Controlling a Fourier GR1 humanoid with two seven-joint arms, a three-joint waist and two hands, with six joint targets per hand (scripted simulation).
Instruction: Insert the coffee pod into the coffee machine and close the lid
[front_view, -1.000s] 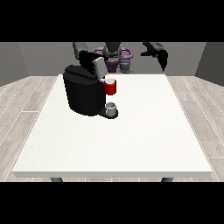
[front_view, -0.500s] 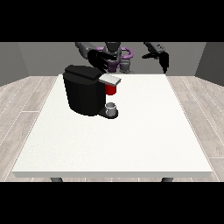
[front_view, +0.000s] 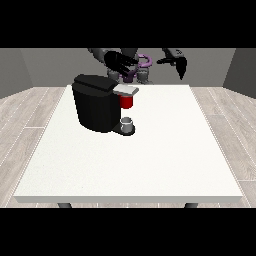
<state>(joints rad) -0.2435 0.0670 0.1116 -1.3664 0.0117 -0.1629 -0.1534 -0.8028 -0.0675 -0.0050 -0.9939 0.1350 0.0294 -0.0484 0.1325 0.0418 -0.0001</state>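
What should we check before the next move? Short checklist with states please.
1. Lid of the coffee machine down: ok, it lies flat.
2. Coffee pod in the machine: cannot tell, no pod shows.
3. Hand at the view's left off the machine: ok, above and behind it, fingers spread.
4. Hand at the view's right out of the way: ok, raised at the table's far edge.
5. Grey thing at the machine's base: cannot tell what it is.

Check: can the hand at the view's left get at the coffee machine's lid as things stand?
Probably yes. The hand at the view's left hangs above and just behind the coffee machine, and nothing shows between it and the lid. The hand at the view's right is off to the side.
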